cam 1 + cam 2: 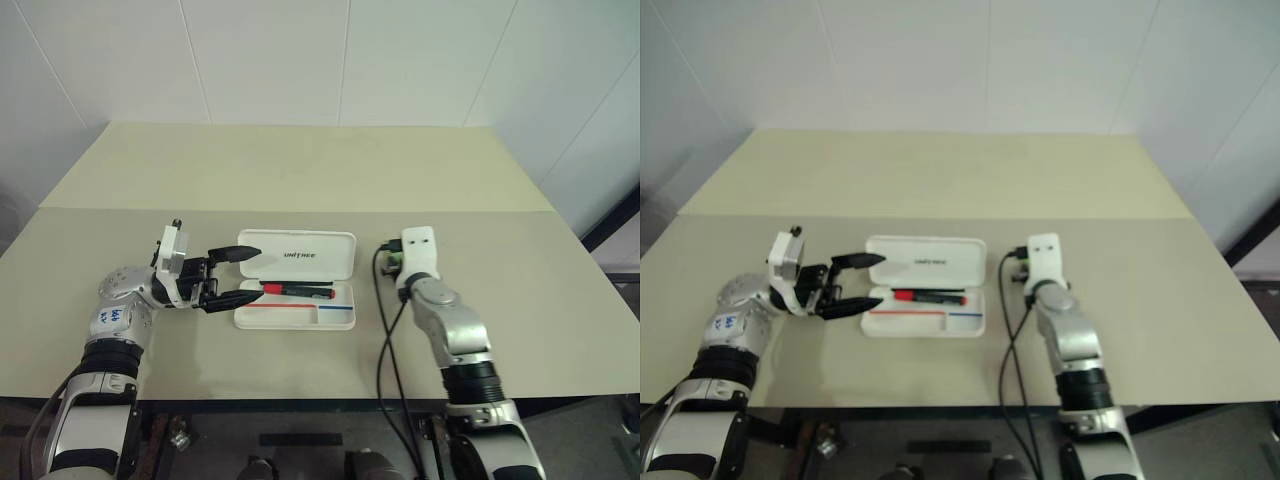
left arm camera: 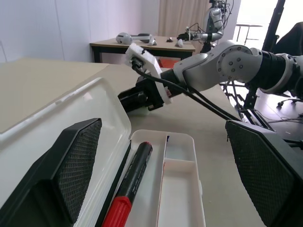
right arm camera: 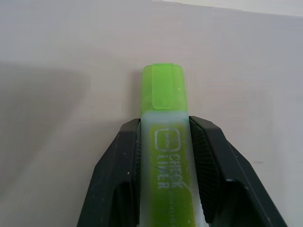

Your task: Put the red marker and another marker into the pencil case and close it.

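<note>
we see our right claw (image 3: pixel 163 156) closed narrow on the green highlighter (image 3: pixel 164 142), one black finger (image 3: pixel 118 175) pressed to each side of its pale body, with the bright green cap sticking out past the fingertips over the bare beige table (image 1: pixel 300 170). from the head views this claw (image 1: pixel 392 262) sits to the right of the pencil case (image 1: pixel 296 279), near it but not touching, and we cannot make out the highlighter there because the wrist covers it. our left claw (image 1: pixel 232 276) stands wide, holding nothing; it lies at the left end of the case and points along it, one finger (image 1: pixel 237 254) over the edge of the open lid and the other (image 1: pixel 232 299) at the near left corner of the tray. whether these fingers touch the plastic we cannot tell. the case lies open, its lid folded flat away from us with the dark logo up. the red marker (image 1: pixel 298 290) lies in the tray's long compartment, just beyond the left claw's fingertips, red cap toward that claw and black body running away toward the right claw. in the left wrist view the marker (image 2: pixel 128 189) rests between the two spread fingers, beside the lid wall.
</note>
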Action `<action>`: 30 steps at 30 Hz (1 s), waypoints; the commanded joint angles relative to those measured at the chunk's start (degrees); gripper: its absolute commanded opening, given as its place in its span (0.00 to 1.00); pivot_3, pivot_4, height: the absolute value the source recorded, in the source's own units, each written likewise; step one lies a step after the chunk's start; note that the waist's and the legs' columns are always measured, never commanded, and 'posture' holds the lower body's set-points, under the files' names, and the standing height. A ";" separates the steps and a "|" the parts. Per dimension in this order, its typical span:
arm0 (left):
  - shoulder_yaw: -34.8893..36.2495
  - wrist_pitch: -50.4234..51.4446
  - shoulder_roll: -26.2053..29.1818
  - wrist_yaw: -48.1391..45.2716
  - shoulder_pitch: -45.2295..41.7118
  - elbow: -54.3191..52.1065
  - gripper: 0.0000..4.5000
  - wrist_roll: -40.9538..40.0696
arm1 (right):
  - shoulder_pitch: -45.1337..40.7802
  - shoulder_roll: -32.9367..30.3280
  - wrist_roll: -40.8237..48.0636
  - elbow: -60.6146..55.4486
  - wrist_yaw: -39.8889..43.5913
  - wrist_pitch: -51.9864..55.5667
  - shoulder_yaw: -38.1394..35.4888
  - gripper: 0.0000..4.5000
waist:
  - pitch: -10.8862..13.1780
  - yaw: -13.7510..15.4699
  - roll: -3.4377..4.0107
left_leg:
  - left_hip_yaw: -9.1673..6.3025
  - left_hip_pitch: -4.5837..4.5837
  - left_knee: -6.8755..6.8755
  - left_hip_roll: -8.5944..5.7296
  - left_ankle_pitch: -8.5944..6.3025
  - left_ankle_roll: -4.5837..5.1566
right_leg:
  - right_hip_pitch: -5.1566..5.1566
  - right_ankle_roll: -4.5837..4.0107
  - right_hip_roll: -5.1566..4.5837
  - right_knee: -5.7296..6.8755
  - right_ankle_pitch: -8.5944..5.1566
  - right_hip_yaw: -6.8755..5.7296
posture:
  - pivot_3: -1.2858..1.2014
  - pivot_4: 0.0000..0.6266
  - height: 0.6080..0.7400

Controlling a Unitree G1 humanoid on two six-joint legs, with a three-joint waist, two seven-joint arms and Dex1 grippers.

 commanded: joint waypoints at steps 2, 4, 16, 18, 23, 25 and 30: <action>1.22 0.28 0.00 -5.53 -0.89 -1.39 1.00 -0.55 | -0.85 -8.11 -0.04 -9.04 5.30 1.19 -1.72 0.25 | 0.01 -0.13 0.01 | 0.00 0.00 -0.04 0.00 0.00 0.00 | 0.00 0.00 0.03 -0.03 0.00 0.00 | 0.52 0.24 1.00; 0.93 0.15 0.60 -6.21 -1.12 -0.81 1.00 -1.08 | -1.92 -13.52 0.65 -12.01 10.17 2.16 -1.09 0.25 | 0.01 -0.27 0.01 | 0.00 0.01 -0.06 -0.03 0.00 0.00 | 0.00 0.00 0.14 -0.05 0.00 0.00 | 0.52 0.24 1.00; -2.99 -8.70 4.71 -6.44 -4.62 7.64 1.00 -3.30 | -14.78 -24.17 17.36 -24.11 40.18 9.20 7.72 0.25 | 0.04 -0.34 0.06 | -0.04 0.06 -0.02 0.04 0.01 0.02 | 0.00 0.00 0.25 0.00 0.00 -0.05 | 0.52 0.24 1.00; -4.34 -10.15 5.87 -6.44 -4.42 8.83 1.00 -3.79 | -15.80 -22.54 19.22 -24.41 42.45 9.40 10.24 0.25 | 0.04 -0.35 0.06 | -0.02 0.03 -0.03 0.05 0.01 0.02 | 0.00 0.00 0.14 -0.04 0.00 -0.02 | 0.52 0.24 1.00; -6.27 -11.77 9.02 -6.44 -2.48 9.23 1.00 -5.54 | -16.84 -18.85 21.92 -25.05 49.02 8.08 18.98 0.25 | 0.04 -0.40 0.06 | -0.04 -0.04 -0.06 0.10 -0.01 0.04 | -0.03 0.00 0.06 -0.11 0.00 -0.05 | 0.52 0.24 1.00; -6.44 -11.95 9.62 -6.44 -1.50 8.64 1.00 -6.13 | -17.47 -17.02 20.69 -22.90 49.96 6.33 22.03 0.25 | 0.04 -0.36 0.06 | -0.04 -0.03 -0.05 0.11 -0.01 0.04 | -0.04 0.00 0.04 -0.09 0.00 -0.05 | 0.52 0.24 1.00; -6.47 -10.89 10.81 -6.44 1.99 4.77 1.00 -8.35 | -17.62 -12.82 15.51 -13.72 52.10 -1.24 29.25 0.25 | 0.04 -0.37 0.06 | -0.07 -0.01 0.06 0.13 -0.01 0.03 | -0.02 -0.01 0.03 0.01 -0.01 -0.09 | 0.52 0.24 1.00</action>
